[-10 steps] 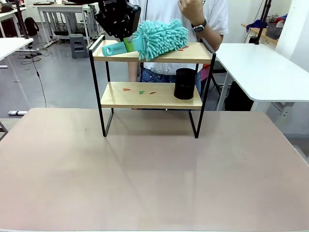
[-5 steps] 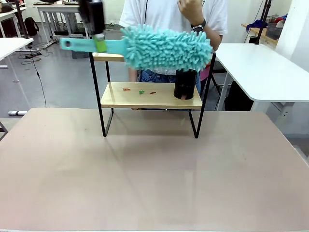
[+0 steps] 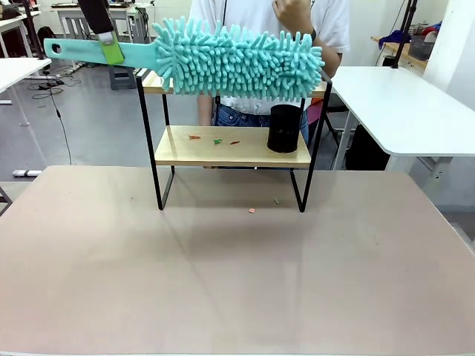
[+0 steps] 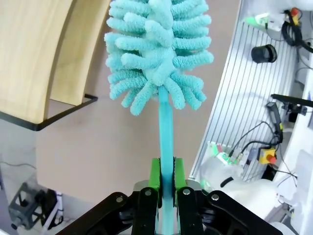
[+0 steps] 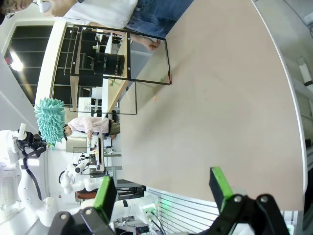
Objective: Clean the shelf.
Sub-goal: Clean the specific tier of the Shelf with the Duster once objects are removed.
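Observation:
The shelf (image 3: 230, 152) stands at the table's far side, a two-board wooden rack in a black frame. A black cup (image 3: 284, 127) and a few small coloured scraps (image 3: 215, 139) lie on its lower board. My left gripper (image 3: 111, 50) is shut on the handle of a fluffy teal duster (image 3: 237, 58), held level in front of the top board. In the left wrist view the gripper (image 4: 166, 176) clamps the handle, with the duster head (image 4: 156, 54) beyond and the shelf boards (image 4: 34, 54) to the left. My right gripper (image 5: 164, 188) hangs open over the table, far from the shelf (image 5: 146, 36).
A person stands behind the shelf with one hand (image 3: 293, 15) raised. Two small scraps (image 3: 252, 210) lie on the pinkish table (image 3: 223, 282) just in front of the shelf's legs. White tables (image 3: 401, 104) stand to the right and left.
The duster swept off the top board and now hangs level in front of it, its handle farther left. Two scraps have dropped onto the table in front of the shelf.

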Available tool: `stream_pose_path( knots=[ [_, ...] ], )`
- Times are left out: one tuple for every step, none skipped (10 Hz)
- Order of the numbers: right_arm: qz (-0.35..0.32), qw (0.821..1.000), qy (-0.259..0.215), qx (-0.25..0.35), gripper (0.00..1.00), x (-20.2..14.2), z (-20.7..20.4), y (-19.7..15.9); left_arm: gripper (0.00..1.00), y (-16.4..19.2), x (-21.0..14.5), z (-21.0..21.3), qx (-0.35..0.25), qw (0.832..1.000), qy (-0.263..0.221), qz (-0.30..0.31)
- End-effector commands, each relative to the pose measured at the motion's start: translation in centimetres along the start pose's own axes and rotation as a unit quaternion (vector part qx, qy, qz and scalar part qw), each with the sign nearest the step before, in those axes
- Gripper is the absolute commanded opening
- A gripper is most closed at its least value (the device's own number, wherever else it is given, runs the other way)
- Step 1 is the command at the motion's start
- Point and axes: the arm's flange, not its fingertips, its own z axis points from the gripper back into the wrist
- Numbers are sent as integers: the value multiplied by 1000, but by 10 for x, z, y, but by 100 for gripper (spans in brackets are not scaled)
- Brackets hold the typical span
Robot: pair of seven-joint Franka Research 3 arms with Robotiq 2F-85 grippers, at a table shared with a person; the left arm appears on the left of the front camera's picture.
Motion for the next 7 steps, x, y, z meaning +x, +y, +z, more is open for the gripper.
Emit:
stream_pose_path(
  knots=[
    [13, 1000, -6, 9, 100, 2, 0, 2, 12, -3, -7, -12, -5, 1000, -21, -14],
    [13, 1000, -6, 9, 100, 2, 0, 2, 12, -6, -13, -6, -2, 999, -32, -13],
    [13, 1000, -6, 9, 100, 2, 0, 2, 12, -13, -29, 5, 7, 998, -60, -7],
    [13, 1000, -6, 9, 100, 2, 0, 2, 12, -24, -60, 17, 23, 994, -104, 36],
    [13, 1000, -6, 9, 100, 2, 0, 2, 12, -36, -106, 24, 51, 980, -150, 123],
    [13, 1000, -6, 9, 100, 2, 0, 2, 12, -42, -149, 21, 68, 955, -188, 220],
    [13, 1000, -6, 9, 100, 2, 0, 2, 12, -44, -189, 13, 71, 916, -214, 332]
  ],
)
